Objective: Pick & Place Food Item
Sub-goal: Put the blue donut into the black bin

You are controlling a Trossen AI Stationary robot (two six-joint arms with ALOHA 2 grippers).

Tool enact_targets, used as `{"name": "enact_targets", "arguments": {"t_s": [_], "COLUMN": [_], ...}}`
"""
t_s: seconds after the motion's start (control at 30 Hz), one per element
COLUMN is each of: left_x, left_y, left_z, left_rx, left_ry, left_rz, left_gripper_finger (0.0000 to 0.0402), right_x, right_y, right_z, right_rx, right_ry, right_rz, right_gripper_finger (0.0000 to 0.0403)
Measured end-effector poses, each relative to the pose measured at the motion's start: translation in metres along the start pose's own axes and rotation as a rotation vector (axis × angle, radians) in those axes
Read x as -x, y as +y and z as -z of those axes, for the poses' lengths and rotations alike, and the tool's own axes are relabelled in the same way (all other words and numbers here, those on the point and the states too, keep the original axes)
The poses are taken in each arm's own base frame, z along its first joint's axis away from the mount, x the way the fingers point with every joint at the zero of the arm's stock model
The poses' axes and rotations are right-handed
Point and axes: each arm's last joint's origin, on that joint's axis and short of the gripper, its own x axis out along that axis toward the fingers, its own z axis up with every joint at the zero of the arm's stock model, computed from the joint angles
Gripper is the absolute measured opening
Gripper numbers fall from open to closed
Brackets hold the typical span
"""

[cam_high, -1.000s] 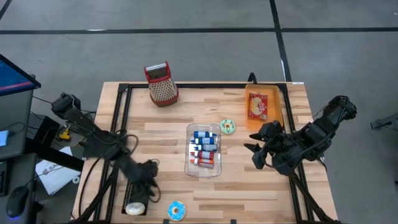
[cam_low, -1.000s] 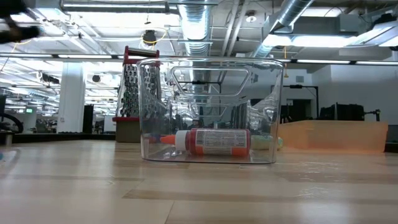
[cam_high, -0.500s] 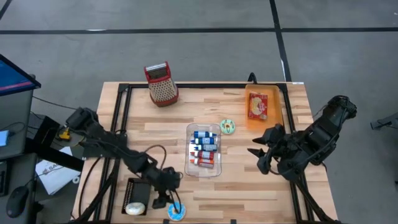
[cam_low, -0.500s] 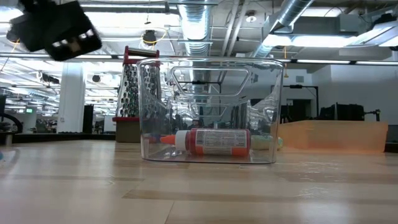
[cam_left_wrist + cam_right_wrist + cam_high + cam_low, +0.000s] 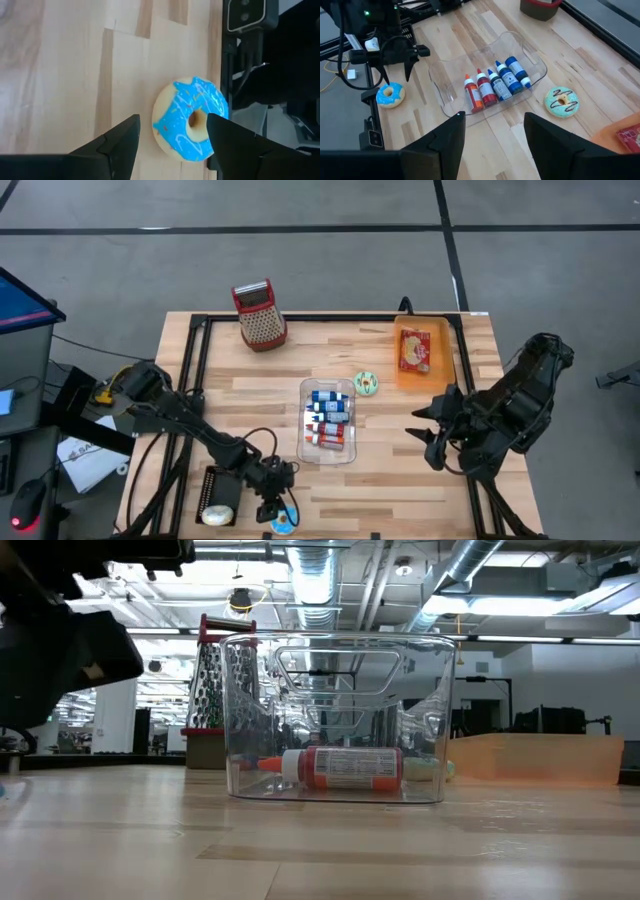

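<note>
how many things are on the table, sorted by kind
doughnuts: 2, blue and green
small bottles in the clear bin: 5
clear bin: 1
cheese grater: 1
orange tray: 1
red packet in the tray: 1
white round item at the front left edge: 1
black basket: 1
total: 13

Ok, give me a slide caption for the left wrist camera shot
Left gripper open above the blue-frosted donut lying near the edge of the wooden table.

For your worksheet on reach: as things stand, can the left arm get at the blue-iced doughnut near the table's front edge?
Probably yes. The left gripper hangs right over the blue-iced doughnut, fingers open either side, with nothing between them.
</note>
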Motion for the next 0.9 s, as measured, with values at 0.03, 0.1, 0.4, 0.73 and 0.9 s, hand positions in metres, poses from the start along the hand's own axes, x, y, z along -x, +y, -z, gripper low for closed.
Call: {"name": "enact_targets", "arguments": {"t_s": [0.03, 0.1, 0.4, 0.73, 0.9], "left_x": [0.0, 0.0, -0.001, -0.027, -0.033], "left_y": [-0.001, -0.003, -0.006, -0.001, -0.002], "left_z": [0.001, 0.003, 0.007, 0.011, 0.015], "left_rx": [-0.003, -0.01, -0.025, -0.026, -0.033], "left_ry": [0.002, 0.005, -0.007, 0.015, 0.036], "left_rz": [0.001, 0.005, -0.016, -0.006, 0.0], "left_gripper_finger": [0.0228, 0.0227, 0.0227, 0.0227, 0.0227], "right_x": [0.001, 0.002, 0.003, 0.003, 0.003], "right_y": [0.0, 0.001, 0.001, 0.0, -0.001], "right_z": [0.001, 0.002, 0.002, 0.003, 0.003], "right_rx": [-0.001, 0.001, 0.007, 0.018, 0.02], "right_ry": [0.0, 0.001, -0.017, -0.016, -0.015], "right_rz": [-0.003, -0.009, -0.006, 0.006, 0.01], "right_gripper_finger": [0.0195, 0.0195, 0.0195, 0.0195, 0.0195]}}
